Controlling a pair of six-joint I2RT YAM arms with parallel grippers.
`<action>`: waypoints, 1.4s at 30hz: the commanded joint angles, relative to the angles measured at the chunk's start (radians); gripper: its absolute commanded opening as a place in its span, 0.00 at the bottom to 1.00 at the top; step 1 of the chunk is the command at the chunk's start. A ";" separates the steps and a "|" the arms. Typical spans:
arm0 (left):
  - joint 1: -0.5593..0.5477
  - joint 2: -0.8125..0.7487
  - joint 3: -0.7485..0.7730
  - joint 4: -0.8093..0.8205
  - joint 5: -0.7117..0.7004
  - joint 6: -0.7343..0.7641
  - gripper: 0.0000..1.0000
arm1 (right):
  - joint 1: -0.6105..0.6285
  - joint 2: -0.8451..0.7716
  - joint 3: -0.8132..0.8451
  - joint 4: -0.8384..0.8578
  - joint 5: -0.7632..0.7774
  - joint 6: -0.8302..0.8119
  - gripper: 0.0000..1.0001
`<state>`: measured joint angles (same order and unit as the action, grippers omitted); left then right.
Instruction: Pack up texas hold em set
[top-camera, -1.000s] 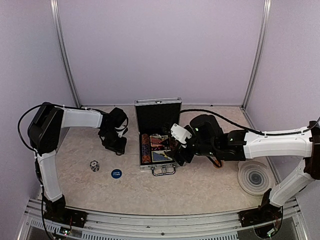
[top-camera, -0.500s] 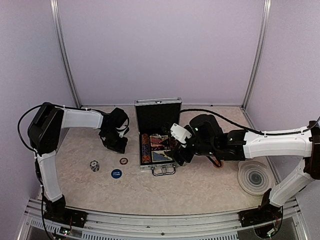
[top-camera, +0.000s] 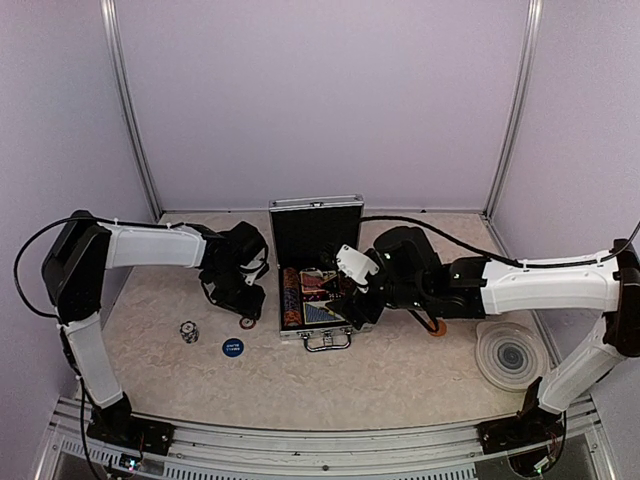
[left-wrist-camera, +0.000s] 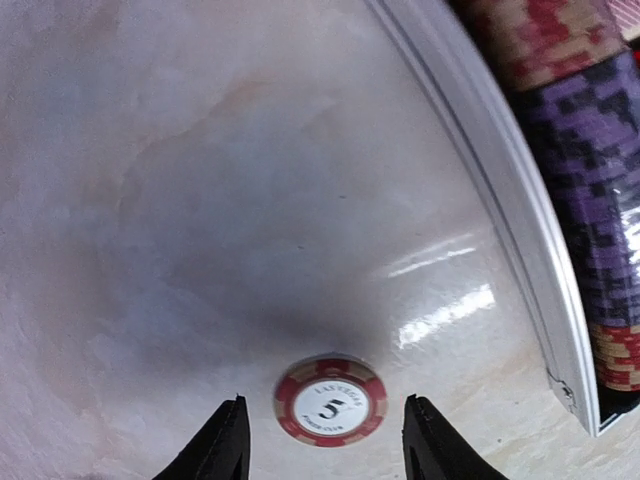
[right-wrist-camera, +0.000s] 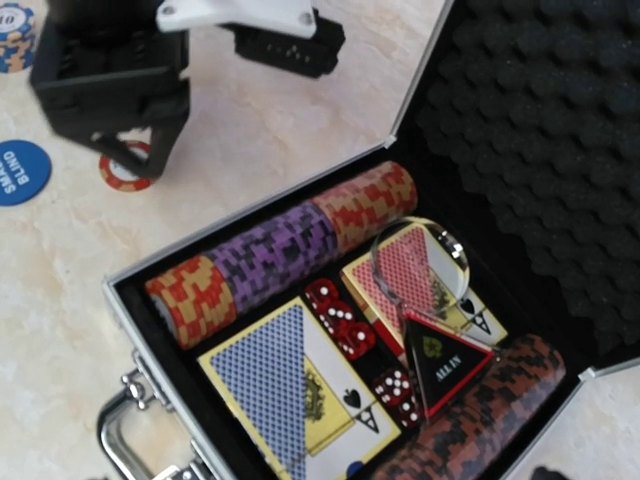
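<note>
- Top external view, far left: one small chip stack (top-camera: 188, 331) stands on the table (top-camera: 400, 380), its markings too small to read. One blue round button (top-camera: 232, 346) lies near it.
- Next, the left gripper (left-wrist-camera: 324, 425) has its jaws partly apart, either side of one loose red chip (left-wrist-camera: 331, 400) lying flat. Neither finger touches it, and the frame edge cuts both off.
- Mid-table, the silver case (top-camera: 315, 204) lies open, lid upright. It holds two chip rows (right-wrist-camera: 280, 250), one blue deck (right-wrist-camera: 275, 385), one red deck (right-wrist-camera: 400, 285) under a clear round button (right-wrist-camera: 420, 258), and one black triangle (right-wrist-camera: 440, 368). The red dice (right-wrist-camera: 345, 322) are too bunched to count.
- Over the case, the right gripper (top-camera: 348, 308) hovers with jaws spread wide, holding nothing. Its fingertips barely show in its own view.
- Far right lies one ringed coaster (top-camera: 511, 353).
</note>
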<state>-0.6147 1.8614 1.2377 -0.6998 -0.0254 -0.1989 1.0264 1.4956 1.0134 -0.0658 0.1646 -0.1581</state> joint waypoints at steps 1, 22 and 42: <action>-0.043 -0.023 -0.020 -0.012 0.016 -0.015 0.53 | -0.005 0.023 0.034 -0.018 -0.005 0.015 0.90; -0.043 0.037 -0.066 0.025 -0.032 -0.011 0.63 | -0.005 0.035 0.033 -0.027 -0.007 0.025 0.90; -0.042 -0.057 -0.042 0.046 -0.062 -0.022 0.63 | -0.005 0.055 0.041 -0.023 -0.013 0.025 0.90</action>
<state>-0.6609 1.8523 1.1873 -0.6628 -0.0624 -0.2142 1.0264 1.5421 1.0317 -0.0856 0.1566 -0.1402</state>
